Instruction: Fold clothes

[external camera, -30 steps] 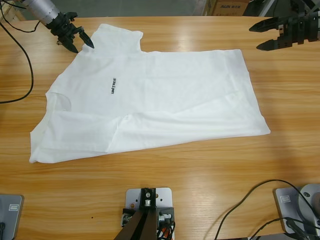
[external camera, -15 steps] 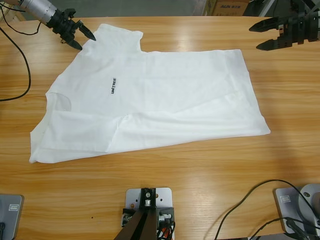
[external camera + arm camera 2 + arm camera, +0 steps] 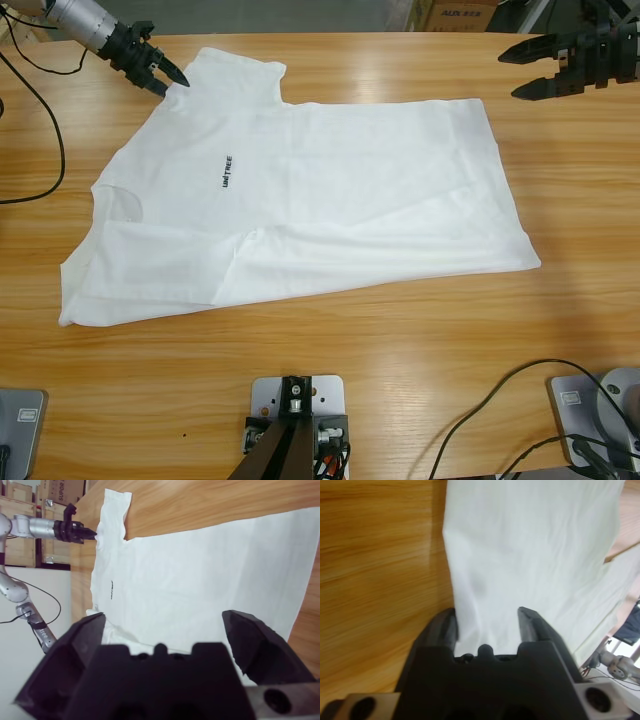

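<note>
Wooden table (image 3: 400, 340), long, pale grain running along its length. White T-shirt (image 3: 330, 200) spread flat on it, left of centre, chest side up, dark line of text (image 3: 227, 171) showing.

Long axis lies along the table's length: neck (image 3: 118, 200) toward the left end, hem (image 3: 510, 180) toward the right end. One sleeve (image 3: 240, 70) reaches the far edge, the other (image 3: 120, 290) is folded in over the body. Body skewed a little, hem corner dropping toward the near side.

High view: left gripper (image 3: 168, 74) at the far left corner, tips at the far sleeve's edge; right gripper (image 3: 530, 70) near the far right corner, apart from the shirt.

Left wrist view adds what the high view hides: sleeve cloth lies between the left jaws, which stand narrowly parted on either side of it; cannot tell whether they pinch it.

Right wrist view: right jaws spread wide, nothing between them, the whole shirt laid out beyond, and the left gripper at the sleeve in the distance. Cardboard boxes (image 3: 65, 490) behind the table there.
</note>
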Motion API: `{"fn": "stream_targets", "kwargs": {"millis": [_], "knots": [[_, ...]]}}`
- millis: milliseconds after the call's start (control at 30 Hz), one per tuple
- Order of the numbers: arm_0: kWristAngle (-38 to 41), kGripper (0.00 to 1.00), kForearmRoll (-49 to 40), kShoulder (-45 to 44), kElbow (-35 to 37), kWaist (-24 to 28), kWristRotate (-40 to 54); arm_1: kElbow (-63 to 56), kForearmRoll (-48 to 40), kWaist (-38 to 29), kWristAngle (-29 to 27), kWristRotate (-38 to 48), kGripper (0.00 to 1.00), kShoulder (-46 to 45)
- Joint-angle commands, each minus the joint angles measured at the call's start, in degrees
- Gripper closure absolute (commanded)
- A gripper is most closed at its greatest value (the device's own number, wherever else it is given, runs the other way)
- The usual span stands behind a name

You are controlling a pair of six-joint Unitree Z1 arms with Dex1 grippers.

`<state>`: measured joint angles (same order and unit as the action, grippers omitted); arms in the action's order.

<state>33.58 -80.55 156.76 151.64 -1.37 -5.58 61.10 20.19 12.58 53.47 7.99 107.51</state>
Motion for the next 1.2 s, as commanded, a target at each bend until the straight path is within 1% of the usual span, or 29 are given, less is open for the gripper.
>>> {"fn": "stream_targets", "kwargs": {"millis": [33, 100, 133, 167, 267, 300, 333, 367, 400, 433, 467, 500, 567, 600, 767, 1033, 1200], "knots": [[0.0, 1.000, 0.7, 6.2, 33.4, 0.4, -1.1, -1.2, 0.6, 1.0, 1.2, -0.8, 0.168, 1.6], [-0.1, 1.000, 0.8, 6.1, 33.4, 0.4, -1.2, -1.2, 0.6, 1.0, 1.2, -0.9, 0.270, 2.0], [-0.1, 1.000, 0.8, 6.1, 33.4, 0.4, -1.2, -1.2, 0.6, 1.0, 1.2, -0.9, 0.281, 2.1], [-0.3, 1.000, 0.8, 6.0, 33.4, 0.4, -1.2, -1.2, 0.6, 1.0, 1.3, -0.9, 0.334, 2.2], [-0.3, 1.000, 0.8, 5.8, 33.4, 0.3, -1.2, -1.1, 0.6, 1.0, 1.3, -1.0, 0.636, 2.3], [-0.2, 1.000, 0.8, 5.7, 33.4, 0.4, -1.2, -1.0, 0.7, 1.0, 1.4, -0.9, 0.683, 2.6], [-0.2, 1.000, 0.8, 5.6, 33.4, 0.3, -1.2, -0.9, 1.1, 1.0, 1.5, -0.6, 0.682, 2.9], [-0.2, 1.000, 0.7, 5.4, 33.4, 0.3, -1.2, -0.7, 1.3, 1.3, 1.8, 0.1, 0.672, 3.2], [-0.1, 1.000, 0.7, 5.2, 33.4, 0.3, -1.2, -0.5, 1.3, 1.9, 2.2, 1.2, 0.592, 3.5], [-0.1, 1.000, 0.7, 5.1, 33.4, 0.3, -1.2, -0.2, 1.1, 2.7, 2.9, 2.0, 0.439, 4.1], [0.0, 1.000, 0.7, 5.0, 33.4, 0.3, -1.2, 0.3, 1.0, 3.4, 3.3, 2.7, 0.332, 4.8], [0.0, 1.000, 0.7, 4.9, 33.4, 0.3, -1.1, 0.9, 1.0, 4.0, 3.5, 3.2, 0.252, 5.6], [0.1, 1.000, 0.5, 4.7, 33.3, 0.1, -1.1, 2.1, 1.0, 4.8, 3.2, 3.6, 0.142, 7.5], [0.1, 1.000, 0.5, 4.7, 33.3, 0.1, -1.1, 2.7, 1.0, 4.9, 2.7, 3.8, 0.127, 8.3], [0.0, 1.000, 0.2, 4.1, 33.3, -0.5, -1.1, 6.6, 1.5, 4.9, -3.7, 4.6, 0.080, 12.3], [-0.2, 1.000, -0.3, 3.6, 33.2, -0.6, -0.8, 14.6, 2.4, 2.1, -4.5, 4.3, 0.082, 17.8], [-0.2, 1.000, -0.4, 3.6, 33.2, -0.4, -0.7, 17.6, 5.7, -0.1, -6.9, 4.4, 0.092, 21.7]]}}
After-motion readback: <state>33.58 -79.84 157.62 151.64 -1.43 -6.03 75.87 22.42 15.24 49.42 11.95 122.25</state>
